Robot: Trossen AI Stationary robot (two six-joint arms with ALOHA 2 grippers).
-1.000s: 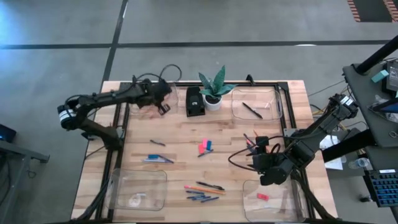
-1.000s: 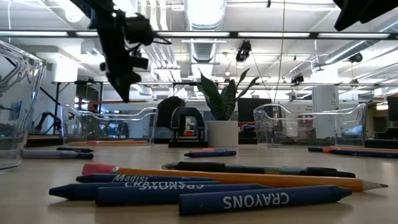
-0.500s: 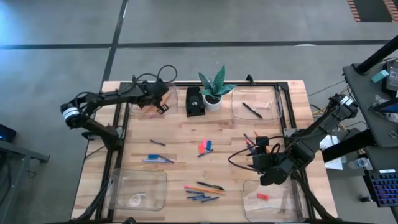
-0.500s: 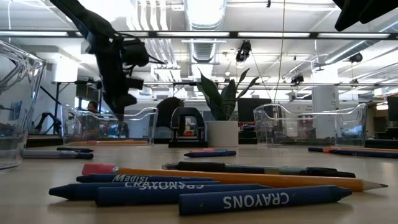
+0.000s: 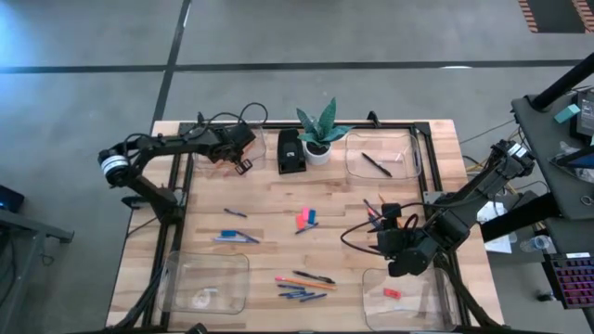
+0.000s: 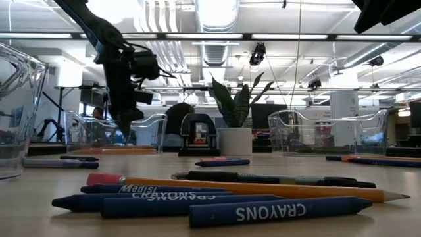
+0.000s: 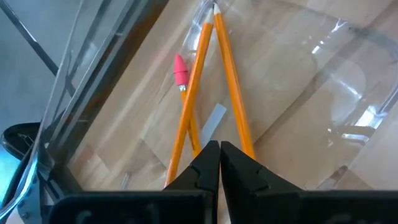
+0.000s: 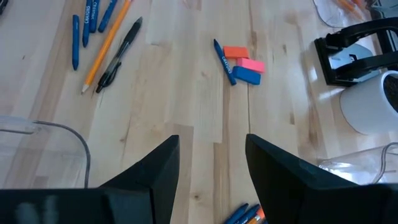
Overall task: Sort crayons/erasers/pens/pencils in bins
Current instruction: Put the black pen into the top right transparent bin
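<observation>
The left gripper (image 5: 243, 163) hangs with its jaws clenched on nothing, just over the far-left bin (image 7: 348, 81), where three pencils (image 7: 231, 99) lie crossed below the tips. If it drops from here with the jaws closed, the tips could jab those smooth painted sticks and skid them against the glossy clear wall, or tip the light tray. The right gripper (image 8: 211, 168) waits with jaws released over the bench (image 5: 269, 232), near the bin (image 5: 408, 292) holding one eraser. Ahead of it lie small matte erasers (image 8: 242, 62), a paper-wrapped crayon (image 8: 224, 61), a slick black pen (image 8: 118, 55) and another pencil (image 8: 107, 46). Round sticks roll easily on the wood; a sideways nudge could scatter the loose heap.
</observation>
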